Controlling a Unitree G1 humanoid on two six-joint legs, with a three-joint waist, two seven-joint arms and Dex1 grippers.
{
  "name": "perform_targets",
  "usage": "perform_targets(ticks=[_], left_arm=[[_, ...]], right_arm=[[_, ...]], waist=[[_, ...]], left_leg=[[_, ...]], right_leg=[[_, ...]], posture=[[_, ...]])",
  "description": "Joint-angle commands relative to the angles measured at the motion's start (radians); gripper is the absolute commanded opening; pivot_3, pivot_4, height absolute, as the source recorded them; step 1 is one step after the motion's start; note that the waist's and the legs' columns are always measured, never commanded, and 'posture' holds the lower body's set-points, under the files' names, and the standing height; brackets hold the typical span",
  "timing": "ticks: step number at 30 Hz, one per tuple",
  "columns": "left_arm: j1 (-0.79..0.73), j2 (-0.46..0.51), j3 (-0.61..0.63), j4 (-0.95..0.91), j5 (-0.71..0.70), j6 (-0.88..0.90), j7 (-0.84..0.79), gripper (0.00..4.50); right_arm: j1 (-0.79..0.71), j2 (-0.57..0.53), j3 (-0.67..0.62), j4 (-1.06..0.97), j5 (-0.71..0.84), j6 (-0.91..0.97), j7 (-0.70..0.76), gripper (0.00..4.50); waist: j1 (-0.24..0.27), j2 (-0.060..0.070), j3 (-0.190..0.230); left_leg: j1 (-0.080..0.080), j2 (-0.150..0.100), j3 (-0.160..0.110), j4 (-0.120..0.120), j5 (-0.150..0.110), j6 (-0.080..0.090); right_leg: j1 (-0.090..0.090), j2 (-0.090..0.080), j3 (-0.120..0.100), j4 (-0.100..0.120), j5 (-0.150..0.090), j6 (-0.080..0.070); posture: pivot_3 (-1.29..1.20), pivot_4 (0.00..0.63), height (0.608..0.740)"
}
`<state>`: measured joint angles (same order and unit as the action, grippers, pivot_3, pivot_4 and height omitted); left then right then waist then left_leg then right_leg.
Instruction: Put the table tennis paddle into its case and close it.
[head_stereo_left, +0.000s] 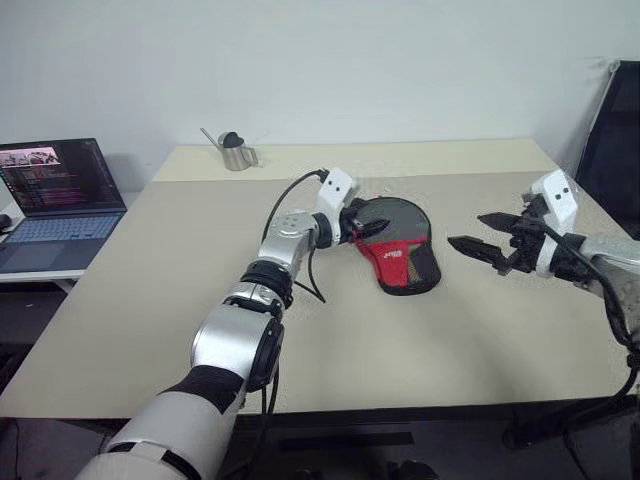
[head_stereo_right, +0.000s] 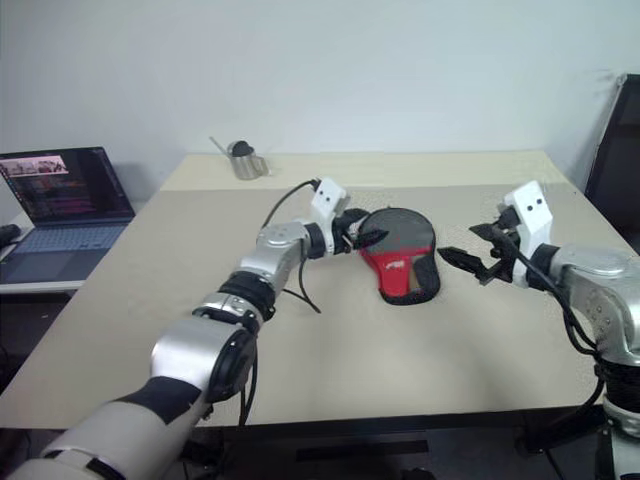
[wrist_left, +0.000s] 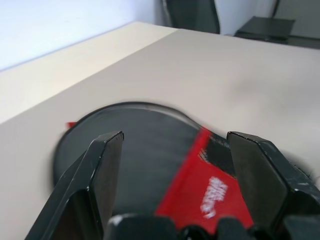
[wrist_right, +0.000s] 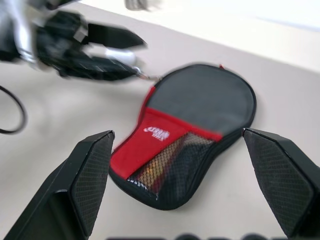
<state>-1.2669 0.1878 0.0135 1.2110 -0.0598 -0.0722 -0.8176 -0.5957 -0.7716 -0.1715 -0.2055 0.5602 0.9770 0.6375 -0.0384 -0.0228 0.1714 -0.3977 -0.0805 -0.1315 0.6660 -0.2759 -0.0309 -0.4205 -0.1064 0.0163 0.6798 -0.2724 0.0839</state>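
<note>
— Surface and room?
— Beige table (head_stereo_left: 150, 300), white wall behind, laptop (head_stereo_left: 55, 200) off the left edge, small metal jug (head_stereo_left: 235, 152) near the far edge.
— Case (head_stereo_left: 400, 245)?
— Flat near mid-table, long axis far-to-near, round end far, red end near.
— Claws?
— Left claw (head_stereo_left: 368, 225) spread at its far-left rim; right claw (head_stereo_left: 480, 235) spread, apart, toward the right edge.

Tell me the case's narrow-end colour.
Red with a white logo, on the case; clearest in the right wrist view.

One case (head_stereo_left: 403, 247); one laptop (head_stereo_left: 55, 200); one small metal pot, perhaps (head_stereo_left: 235, 152).
</note>
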Motion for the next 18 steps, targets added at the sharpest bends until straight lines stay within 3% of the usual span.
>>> perform_targets(ticks=[1, 4, 9, 13, 18], left_arm=[[0.035, 0.059, 0.020, -0.078, -0.015, -0.022, -0.062, 3.62], [0.110, 0.112, 0.016, -0.174, -0.033, -0.011, -0.145, 3.62], [0.310, 0.195, 0.034, -0.557, -0.164, 0.162, -0.323, 3.62], [0.430, 0.263, 0.068, -0.813, -0.246, 0.324, -0.311, 3.62], [0.509, 0.311, 0.092, -0.957, -0.279, 0.418, -0.242, 3.62]], right_arm=[[-0.064, 0.042, 0.046, 0.083, -0.062, -0.064, -0.034, 4.48], [-0.128, 0.096, 0.098, 0.215, -0.128, -0.121, -0.056, 4.48], [-0.228, 0.176, 0.156, 0.481, -0.235, -0.271, -0.060, 4.48], [-0.290, 0.223, 0.193, 0.689, -0.315, -0.390, -0.049, 4.48], [-0.383, 0.272, 0.212, 0.968, -0.400, -0.514, -0.055, 4.48]], waist=[[-0.001, 0.000, 0.000], [-0.014, 0.000, 0.000], [-0.019, 0.000, 0.000], [-0.019, 0.000, 0.000], [-0.020, 0.000, 0.000]], left_leg=[[0.000, 0.000, 0.000, 0.000, 0.000, 0.000], [0.001, 0.000, 0.001, -0.001, 0.000, 0.000], [-0.001, 0.000, 0.000, -0.001, 0.000, -0.001], [-0.001, 0.001, -0.001, -0.001, 0.000, -0.001], [0.000, 0.001, -0.001, 0.000, 0.001, -0.002]], right_leg=[[0.000, 0.000, 0.000, 0.000, 0.000, 0.000], [0.000, 0.000, 0.001, 0.000, 0.000, 0.000], [-0.001, 0.000, 0.000, 0.000, 0.000, 0.000], [-0.002, 0.000, 0.000, -0.001, 0.000, 0.000], [-0.001, 0.000, 0.001, 0.000, 0.000, -0.001]], posture=[[0.00, 0.150, 0.740], [0.00, 0.150, 0.740], [0.00, 0.150, 0.740], [0.00, 0.150, 0.740], [0.00, 0.150, 0.740]])
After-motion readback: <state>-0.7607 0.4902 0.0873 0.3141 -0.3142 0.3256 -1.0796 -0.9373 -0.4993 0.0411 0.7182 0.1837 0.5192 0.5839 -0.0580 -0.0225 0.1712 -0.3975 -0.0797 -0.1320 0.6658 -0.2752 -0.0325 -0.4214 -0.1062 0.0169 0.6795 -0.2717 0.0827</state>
